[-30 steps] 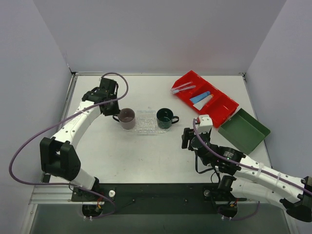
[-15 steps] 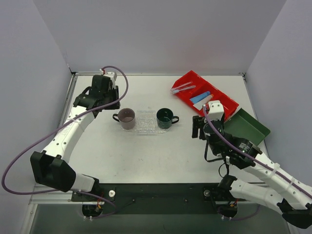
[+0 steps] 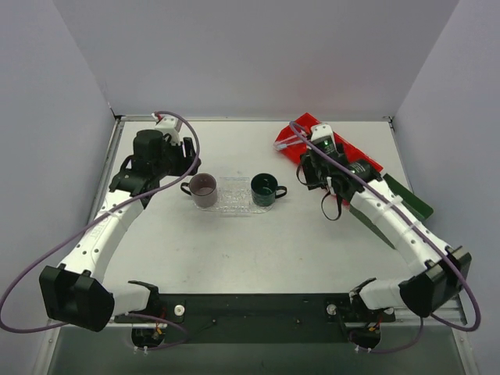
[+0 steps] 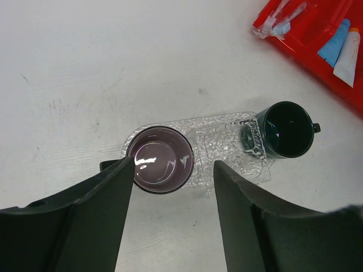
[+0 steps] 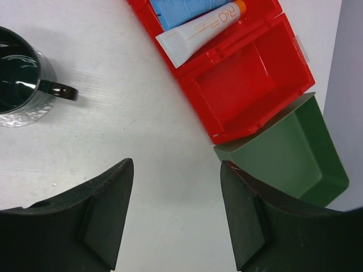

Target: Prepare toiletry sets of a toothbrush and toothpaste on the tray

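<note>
The clear glittery tray [image 3: 234, 197] [image 4: 222, 136] lies mid-table with a mauve cup [image 3: 204, 190] [image 4: 160, 167] on its left end and a dark green mug [image 3: 264, 190] [image 4: 286, 129] on its right end. A blue tube [image 4: 333, 45] [image 5: 181, 8], a white tube [image 4: 349, 52] [image 5: 198, 31] and wrapped toothbrushes [image 3: 291, 141] [image 4: 281, 20] lie in the red bin [image 4: 317, 34] [image 5: 249, 85]. My left gripper [image 3: 181, 160] [image 4: 174, 164] hangs open above the cup, empty. My right gripper [image 3: 306, 172] [image 5: 176, 165] is open and empty over bare table beside the bin.
A dark green rectangular tray [image 3: 412, 205] [image 5: 289, 153] sits against the red bin's near right corner. My right arm stretches across most of the bin in the top view. Grey walls close in the table on three sides.
My left gripper has opened and drawn back up and away from the mauve cup. My right arm has moved a little further back, toward the red bin.
</note>
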You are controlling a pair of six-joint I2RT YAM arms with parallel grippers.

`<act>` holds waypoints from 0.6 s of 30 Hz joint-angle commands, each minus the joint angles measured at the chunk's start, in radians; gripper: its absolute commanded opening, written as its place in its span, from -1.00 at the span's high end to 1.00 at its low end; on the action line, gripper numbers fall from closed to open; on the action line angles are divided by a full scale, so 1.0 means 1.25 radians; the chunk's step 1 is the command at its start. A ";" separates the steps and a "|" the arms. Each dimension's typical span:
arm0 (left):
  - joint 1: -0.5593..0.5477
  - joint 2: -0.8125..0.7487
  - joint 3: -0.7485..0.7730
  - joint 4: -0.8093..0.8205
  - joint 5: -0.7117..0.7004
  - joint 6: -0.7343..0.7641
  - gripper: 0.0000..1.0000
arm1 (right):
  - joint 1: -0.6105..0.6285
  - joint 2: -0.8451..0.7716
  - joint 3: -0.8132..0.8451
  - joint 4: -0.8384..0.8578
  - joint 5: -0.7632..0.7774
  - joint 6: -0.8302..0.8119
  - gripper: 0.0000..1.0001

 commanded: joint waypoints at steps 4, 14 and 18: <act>0.019 -0.042 -0.010 0.063 0.029 -0.001 -0.37 | -0.066 0.220 0.118 -0.017 0.002 -0.171 -0.08; 0.075 -0.052 -0.031 0.084 0.040 -0.027 -0.38 | -0.069 0.473 0.241 0.021 0.011 -0.323 -0.01; 0.093 -0.043 -0.034 0.090 0.060 -0.039 -0.37 | -0.070 0.525 0.261 0.041 0.057 -0.372 0.01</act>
